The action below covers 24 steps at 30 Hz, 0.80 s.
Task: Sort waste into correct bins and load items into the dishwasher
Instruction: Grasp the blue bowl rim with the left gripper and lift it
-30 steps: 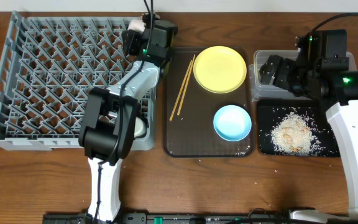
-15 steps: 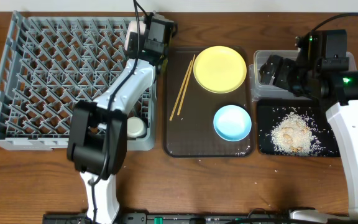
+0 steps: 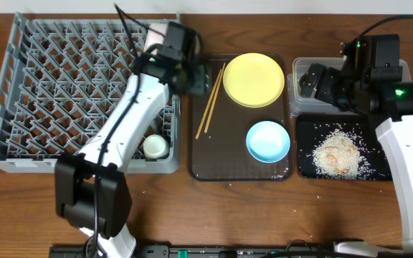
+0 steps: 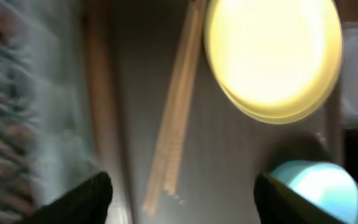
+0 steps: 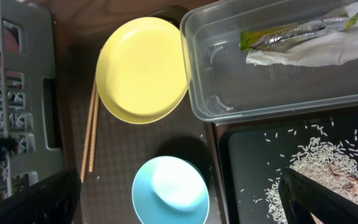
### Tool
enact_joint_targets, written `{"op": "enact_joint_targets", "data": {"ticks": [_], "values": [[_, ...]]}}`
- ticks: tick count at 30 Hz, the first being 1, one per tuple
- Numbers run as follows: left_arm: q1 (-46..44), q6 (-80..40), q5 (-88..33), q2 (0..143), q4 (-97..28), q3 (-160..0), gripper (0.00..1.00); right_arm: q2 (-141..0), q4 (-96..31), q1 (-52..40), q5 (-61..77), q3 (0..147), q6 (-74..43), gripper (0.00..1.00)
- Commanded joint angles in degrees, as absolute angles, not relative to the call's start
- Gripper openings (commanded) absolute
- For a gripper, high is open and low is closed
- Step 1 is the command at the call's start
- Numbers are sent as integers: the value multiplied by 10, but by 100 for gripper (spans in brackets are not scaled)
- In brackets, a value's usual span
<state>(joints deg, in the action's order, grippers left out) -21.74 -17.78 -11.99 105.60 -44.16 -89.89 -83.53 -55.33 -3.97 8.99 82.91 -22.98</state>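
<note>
My left gripper is open and empty, hovering over the thin wooden chopsticks on the dark-brown serving tray. Its blurred wrist view shows the chopsticks, the yellow plate and the light-blue bowl. The plate and blue bowl lie on that tray. The small white cup sits in the grey dish rack. My right gripper is open and empty above the clear tub, which holds the green-and-orange wrapper and white tissue. Rice scraps lie in the black tray. The white bowl stands in the rack's back right corner.
The dark-brown serving tray lies between the rack and the bins. Rice grains lie loose in the black tray. The left arm stretches diagonally across the rack's right side.
My left gripper has swung from the rack's back right corner to the right and forward, over the serving tray's left side by the chopsticks. The right arm has not moved.
</note>
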Motion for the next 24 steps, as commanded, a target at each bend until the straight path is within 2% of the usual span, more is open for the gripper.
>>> {"op": "enact_joint_targets", "data": {"ticks": [1,9,16,20,24], "values": [[-263,-264,-195,1079,-454,-874,73,-836,-553,-41,88,830,-226,99],[-352,-328,-176,1112,-402,-856,70,-836,-553,-41,88,830,-226,99],[-376,-361,-154,1164,-389,-856,68,-836,-553,-41,88,830,-226,99],[-389,-363,-159,1190,-372,-856,61,-836,-553,-41,88,830,-226,99],[-397,-363,-159,1200,-364,-856,50,-836,-553,-41,88,830,-226,99]]}}
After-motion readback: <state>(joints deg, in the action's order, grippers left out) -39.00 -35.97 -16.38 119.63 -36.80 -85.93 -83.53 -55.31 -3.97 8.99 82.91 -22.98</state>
